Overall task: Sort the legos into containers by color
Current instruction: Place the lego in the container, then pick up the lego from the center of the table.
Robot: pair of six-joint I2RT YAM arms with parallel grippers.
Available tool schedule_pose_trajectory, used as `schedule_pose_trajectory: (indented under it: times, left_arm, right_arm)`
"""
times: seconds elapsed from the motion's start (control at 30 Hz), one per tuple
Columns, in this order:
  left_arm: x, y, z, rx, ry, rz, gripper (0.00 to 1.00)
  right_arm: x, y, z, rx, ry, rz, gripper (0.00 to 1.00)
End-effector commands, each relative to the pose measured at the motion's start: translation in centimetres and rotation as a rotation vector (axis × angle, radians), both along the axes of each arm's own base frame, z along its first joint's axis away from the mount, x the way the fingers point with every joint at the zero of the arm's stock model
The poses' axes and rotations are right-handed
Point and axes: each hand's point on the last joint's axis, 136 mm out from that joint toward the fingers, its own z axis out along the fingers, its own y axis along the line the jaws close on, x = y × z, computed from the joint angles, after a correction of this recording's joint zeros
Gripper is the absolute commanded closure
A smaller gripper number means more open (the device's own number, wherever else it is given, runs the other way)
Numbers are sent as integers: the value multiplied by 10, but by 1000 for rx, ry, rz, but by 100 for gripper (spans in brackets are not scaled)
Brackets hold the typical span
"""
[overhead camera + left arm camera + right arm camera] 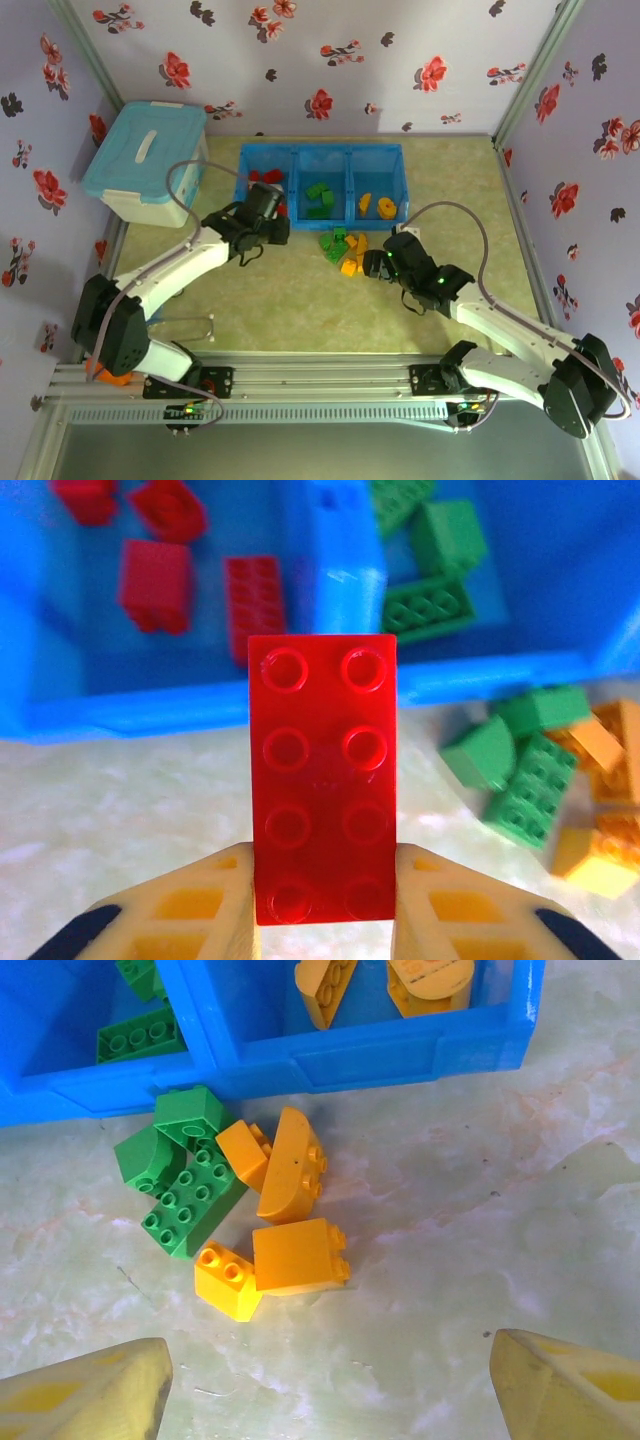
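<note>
L fingers [180,910] grip 1 red lego [322,780].

The right hand [330,1360], spread wide, hovers above green and orange legos [295,1255] beside the blue tray [330,1060].

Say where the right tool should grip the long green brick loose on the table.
Long green brick: likely across its two long sides at the freer near end, straight down; it lies studs up, and other bricks crowd its far end.

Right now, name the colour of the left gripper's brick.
The brick is red; left wrist view.
</note>
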Motion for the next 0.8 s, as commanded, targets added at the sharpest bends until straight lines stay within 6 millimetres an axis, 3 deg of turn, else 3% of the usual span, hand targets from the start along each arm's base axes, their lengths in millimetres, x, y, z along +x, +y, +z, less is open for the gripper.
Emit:
schedule_pose_trajectory:
  times: [0.0,0.27,0.43,0.47,0.5,0.77]
  left_arm:
    - [10,19,-4,15,29,39,70]
    - [62,20,2,24,48,29,68]
    - [93,31,-1,111,67,69,42]
    - [95,31,2,120,69,70,32]
    - [94,30,6,119,67,67,28]
    - [54,22,44,41,-61,26,27]
  right_arm:
    - [-1,2,-2,41,11,-12,17]
    - [-7,-2,0,61,8,-20,18]
    - [-10,-1,3,82,2,-8,18]
    - [-11,-1,3,82,5,-7,18]
    - [-11,-2,3,82,7,-8,18]
    - [-11,0,-10,80,25,-6,18]
